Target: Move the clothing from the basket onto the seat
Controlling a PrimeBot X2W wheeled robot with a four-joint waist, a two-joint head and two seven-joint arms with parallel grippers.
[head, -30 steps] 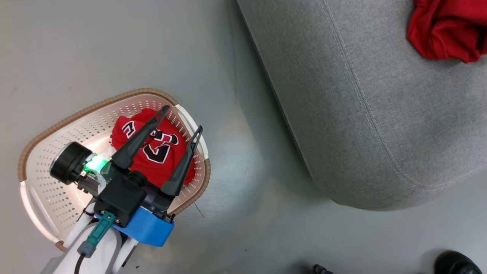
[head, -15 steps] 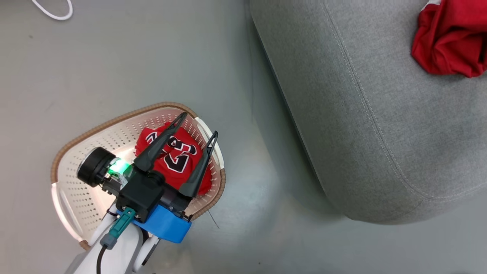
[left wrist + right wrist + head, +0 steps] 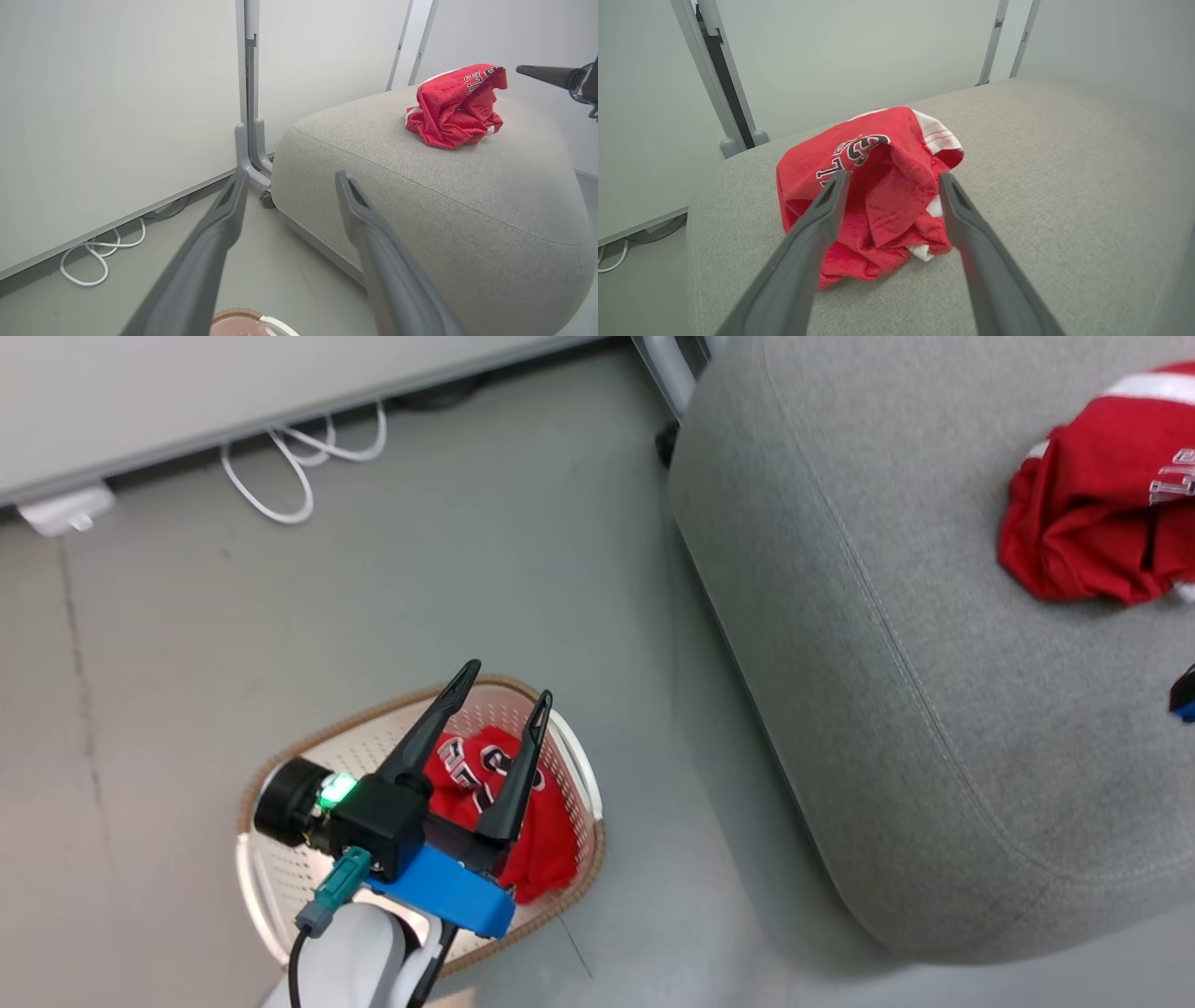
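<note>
Left claw [image 3: 508,679] stood fully spread, empty, fingers [image 3: 429,728] angled up over basket [image 3: 359,751]. Your right claw [image 3: 893,176] likewise splayed, gripped nothing, pointed at seat jersey [image 3: 887,210] on seat [image 3: 1064,186]. You had two jerseys, one basket; basket jersey [image 3: 541,849] partly hidden behind left fingers. Head view cropped seat jersey, right claw.

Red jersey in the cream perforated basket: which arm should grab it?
Left: the open left gripper hovers over the red jersey; the right gripper is away at the grey fabric seat.

In view are 2 red garments [image 3: 1074,541] (matching jerseys), 1 basket [image 3: 369,751] and 1 seat [image 3: 887,709].
</note>
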